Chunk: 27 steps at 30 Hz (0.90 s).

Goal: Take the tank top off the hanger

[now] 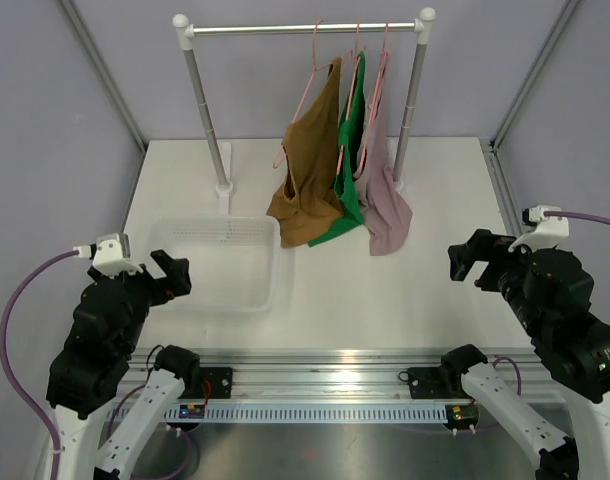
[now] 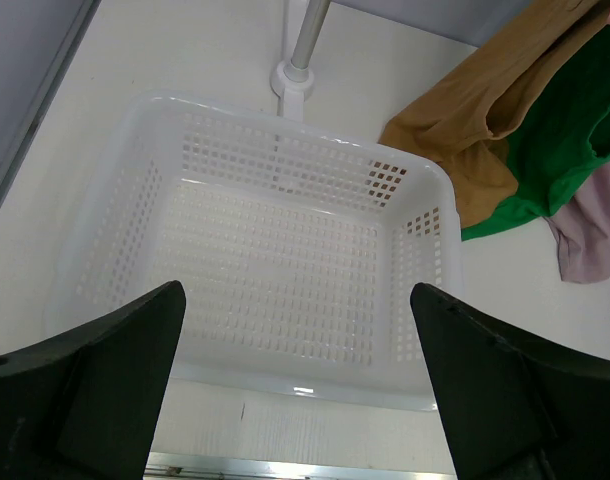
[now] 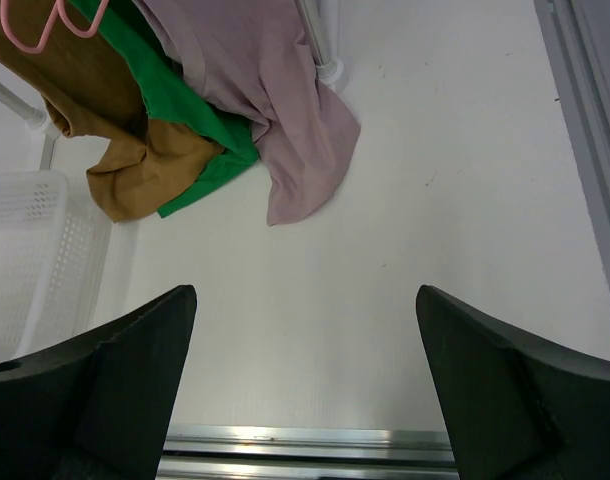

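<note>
Start stage: left claw (image 1: 172,273), right claw (image 1: 465,262) wide open, empty, at 8 and 4 o'clock. Tops (image 1: 310,185) on hangers (image 1: 303,95) at 12. Next: reach, pinch strap.

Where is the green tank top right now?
In the top view, the green tank top hangs from the rail at the far side, between the brown tank top on its left and the mauve tank top on its right.
</note>
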Available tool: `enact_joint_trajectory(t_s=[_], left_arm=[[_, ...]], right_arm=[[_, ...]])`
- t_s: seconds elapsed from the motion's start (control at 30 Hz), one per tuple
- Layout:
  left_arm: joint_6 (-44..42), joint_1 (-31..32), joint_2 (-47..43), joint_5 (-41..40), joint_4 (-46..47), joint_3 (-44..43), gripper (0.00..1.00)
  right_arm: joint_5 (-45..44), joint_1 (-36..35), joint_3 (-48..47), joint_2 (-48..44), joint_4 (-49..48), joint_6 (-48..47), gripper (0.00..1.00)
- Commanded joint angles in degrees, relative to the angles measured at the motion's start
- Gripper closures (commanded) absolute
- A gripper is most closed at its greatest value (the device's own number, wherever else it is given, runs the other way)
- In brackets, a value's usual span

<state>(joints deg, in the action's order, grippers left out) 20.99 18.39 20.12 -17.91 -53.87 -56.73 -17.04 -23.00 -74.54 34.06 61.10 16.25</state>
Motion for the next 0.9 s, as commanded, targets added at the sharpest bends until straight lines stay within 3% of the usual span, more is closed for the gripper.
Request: enact_joint_trajectory(t_s=[0.0, 0.2, 0.37, 0.5, 0.63, 0.67, 0.87], left_arm=[[-0.3, 0.2, 1.6, 0.7, 3.4, -1.0, 0.01], [-0.2, 0.2, 2.3, 2.3, 5.2, -0.4, 0.01], [-0.3, 0.2, 2.8, 6.9, 9.3, 2.9, 0.01], [-0.3, 0.2, 3.0, 8.9, 12.6, 5.9, 0.01], [-0.3, 0.2, 3.3, 9.1, 13.5, 7.4, 0.01], [-0.4, 0.2, 3.3, 9.2, 13.6, 7.5, 0.01], [-0.3, 0.2, 2.4, 9.6, 13.7, 8.4, 0.01]], right_arm=[[0.2, -0.6, -0.5, 1.0, -3.0, -0.3, 0.00], [8.2, -0.6, 1.3, 1.0, -9.8, 2.0, 0.01], [14.0, -0.6, -2.5, 10.7, -16.2, 6.0, 0.00], [15.0, -0.6, -12.2, 21.6, -19.2, 7.0, 0.02], [13.3, -0.6, -21.6, 34.4, -21.8, 7.2, 0.15], [12.9, -0.6, -23.4, 36.5, -22.5, 6.9, 0.22], [6.2, -0.6, -42.9, 55.7, -21.0, 4.1, 0.31]])
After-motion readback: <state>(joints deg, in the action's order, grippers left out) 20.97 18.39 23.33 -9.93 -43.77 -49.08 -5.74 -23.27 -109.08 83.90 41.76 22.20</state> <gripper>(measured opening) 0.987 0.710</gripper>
